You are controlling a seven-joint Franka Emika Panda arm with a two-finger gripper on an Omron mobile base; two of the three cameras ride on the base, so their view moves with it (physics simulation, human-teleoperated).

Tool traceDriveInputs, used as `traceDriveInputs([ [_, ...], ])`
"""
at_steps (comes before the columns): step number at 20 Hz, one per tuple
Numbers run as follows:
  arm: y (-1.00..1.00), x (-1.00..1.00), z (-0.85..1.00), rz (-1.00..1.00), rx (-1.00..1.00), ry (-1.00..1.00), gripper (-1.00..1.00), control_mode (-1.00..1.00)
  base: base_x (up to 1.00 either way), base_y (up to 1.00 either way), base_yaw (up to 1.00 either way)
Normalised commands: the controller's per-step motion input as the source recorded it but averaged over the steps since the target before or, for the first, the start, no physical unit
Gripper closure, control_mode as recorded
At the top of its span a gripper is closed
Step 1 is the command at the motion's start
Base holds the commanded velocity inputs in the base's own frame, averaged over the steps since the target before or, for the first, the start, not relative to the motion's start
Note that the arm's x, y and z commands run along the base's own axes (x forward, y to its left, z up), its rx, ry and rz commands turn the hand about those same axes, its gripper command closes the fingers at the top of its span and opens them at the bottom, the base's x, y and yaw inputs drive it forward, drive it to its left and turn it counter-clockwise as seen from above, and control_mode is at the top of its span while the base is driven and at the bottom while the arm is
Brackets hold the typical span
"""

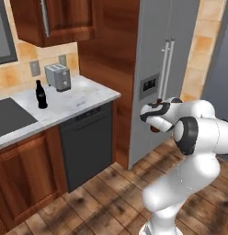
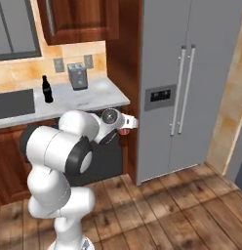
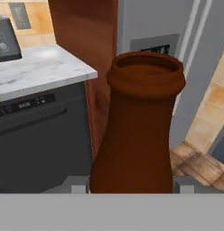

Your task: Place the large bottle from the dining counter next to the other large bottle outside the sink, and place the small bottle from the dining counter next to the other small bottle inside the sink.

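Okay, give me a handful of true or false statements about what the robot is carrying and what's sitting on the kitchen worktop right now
1. The gripper holds a brown bottle. True.
2. A black bottle stands on the marble worktop. True.
3. The black bottle lies on its side. False: it stands upright.
4. The toaster sits on the floor. False: it sits on the worktop, against the wall.
5. The fridge doors are shut. True.
6. The black bottle touches the toaster. False: they stand apart.
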Motion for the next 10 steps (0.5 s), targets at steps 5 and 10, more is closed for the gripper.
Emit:
traceDriveInputs([
  [5,0.0,0.0,0.0,0.0,0.0,0.0,1.0,1.0,0.23,0.7,0.23],
  [10,0.0,0.0,0.0,0.0,0.0,0.0,1.0,1.0,0.38,0.65,0.19],
])
